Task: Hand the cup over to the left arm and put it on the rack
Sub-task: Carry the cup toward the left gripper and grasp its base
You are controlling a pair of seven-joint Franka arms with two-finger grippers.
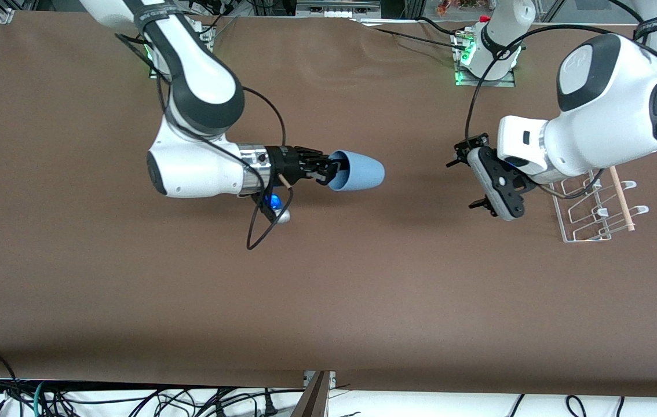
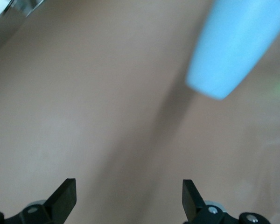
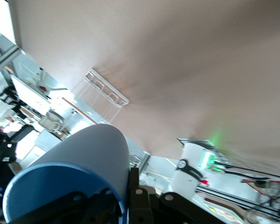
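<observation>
The brown table (image 1: 328, 301) is taken as the landmark. Over its middle, the light-blue cup (image 1: 357, 171) is held on its side by the right gripper (image 1: 328, 172), whose fingers are closed on the rim, one of them inside the mouth. The closed bottom of the cup is pointed toward the left gripper (image 1: 467, 179), which hangs over the table toward the left arm's end with its fingers spread wide and nothing between them. The two grippers are well apart.

The handover is judged not yet begun. A slip could happen if the rim is released before the tapered, smooth wall is firmly pinched, and the cup would fall on the table.

The white wire rack (image 1: 586, 217) with its wooden dowel (image 1: 621, 200) stands on the table just beside the left wrist. Its pegs could be struck when the arm turns. A loose black cable (image 1: 262, 229) hangs under the right wrist.
</observation>
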